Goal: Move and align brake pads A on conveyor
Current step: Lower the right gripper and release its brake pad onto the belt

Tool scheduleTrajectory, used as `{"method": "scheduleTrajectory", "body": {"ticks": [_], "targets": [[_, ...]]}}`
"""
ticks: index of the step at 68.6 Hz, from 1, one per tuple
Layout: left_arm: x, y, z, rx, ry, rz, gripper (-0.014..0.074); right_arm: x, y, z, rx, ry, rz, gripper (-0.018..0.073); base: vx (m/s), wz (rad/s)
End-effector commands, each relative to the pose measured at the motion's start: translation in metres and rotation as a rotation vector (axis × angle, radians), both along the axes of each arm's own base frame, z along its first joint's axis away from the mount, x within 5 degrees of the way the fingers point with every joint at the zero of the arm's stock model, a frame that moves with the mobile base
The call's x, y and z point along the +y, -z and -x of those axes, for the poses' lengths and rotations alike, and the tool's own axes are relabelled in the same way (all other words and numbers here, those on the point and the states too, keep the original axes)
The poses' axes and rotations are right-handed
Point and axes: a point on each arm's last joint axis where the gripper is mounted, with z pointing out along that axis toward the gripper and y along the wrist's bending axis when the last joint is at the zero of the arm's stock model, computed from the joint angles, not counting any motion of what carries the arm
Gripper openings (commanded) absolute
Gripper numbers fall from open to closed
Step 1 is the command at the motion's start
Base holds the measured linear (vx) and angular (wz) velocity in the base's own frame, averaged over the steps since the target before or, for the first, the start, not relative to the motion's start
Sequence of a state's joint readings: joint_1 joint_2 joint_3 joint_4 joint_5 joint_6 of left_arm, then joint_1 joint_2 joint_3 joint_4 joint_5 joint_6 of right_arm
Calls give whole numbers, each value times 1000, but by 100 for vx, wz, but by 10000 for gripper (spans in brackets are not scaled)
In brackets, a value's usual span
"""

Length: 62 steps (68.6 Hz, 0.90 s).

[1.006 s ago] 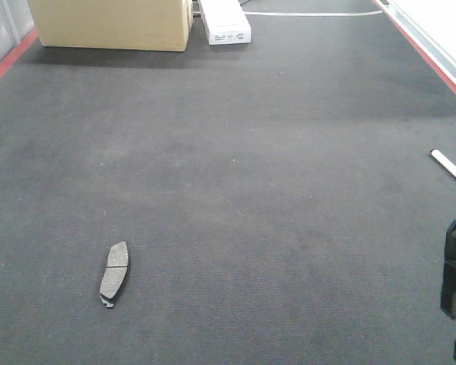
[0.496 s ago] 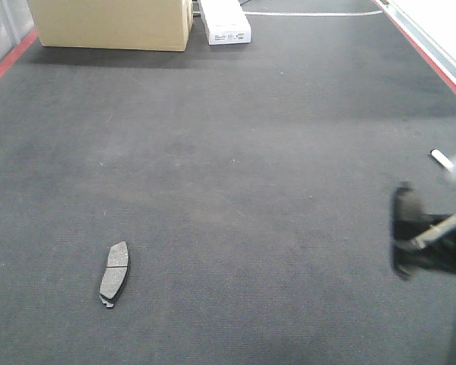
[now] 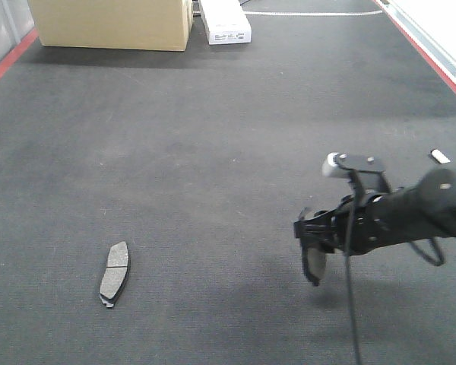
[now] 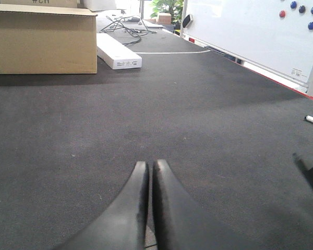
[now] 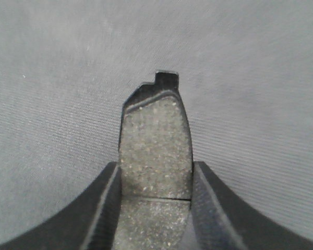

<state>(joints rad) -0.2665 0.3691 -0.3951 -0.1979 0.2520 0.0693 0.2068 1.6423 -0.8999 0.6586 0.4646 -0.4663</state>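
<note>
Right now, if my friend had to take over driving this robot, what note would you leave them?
Left tool: shut, empty, held high above the conveyor belt.
Right tool: shut on the first brake pad, held on edge over the belt's right side.
Second brake pad: lying flat on the belt, near left.
Done: one pad lies on the belt, one is gripped.
Left: set the first brake pad down lined up with the second. No other pads are in view, so look for them.
</note>
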Motion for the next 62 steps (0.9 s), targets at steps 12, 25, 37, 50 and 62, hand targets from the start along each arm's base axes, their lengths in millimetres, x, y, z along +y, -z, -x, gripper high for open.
{"method": "scheduleTrajectory", "body": {"ticks": [12, 25, 37, 50, 62], "targets": [[1, -14, -1, -85, -10, 33, -6, 2, 8, -19, -15, 38, 7, 65, 0, 0], [1, -14, -1, -85, -10, 33, -6, 1, 17, -25, -27, 57, 28, 78, 0, 0], [1, -14, -1, -85, -10, 33, -6, 0, 18, -27, -43, 64, 36, 88, 0, 0], [1, -14, -1, -85, -10, 33, -6, 0, 18, -27, -44, 61, 39, 152, 0, 0], [1, -14, -1, -85, -10, 33, -6, 0, 18, -26, -40, 59, 38, 288, 0, 0]]}}
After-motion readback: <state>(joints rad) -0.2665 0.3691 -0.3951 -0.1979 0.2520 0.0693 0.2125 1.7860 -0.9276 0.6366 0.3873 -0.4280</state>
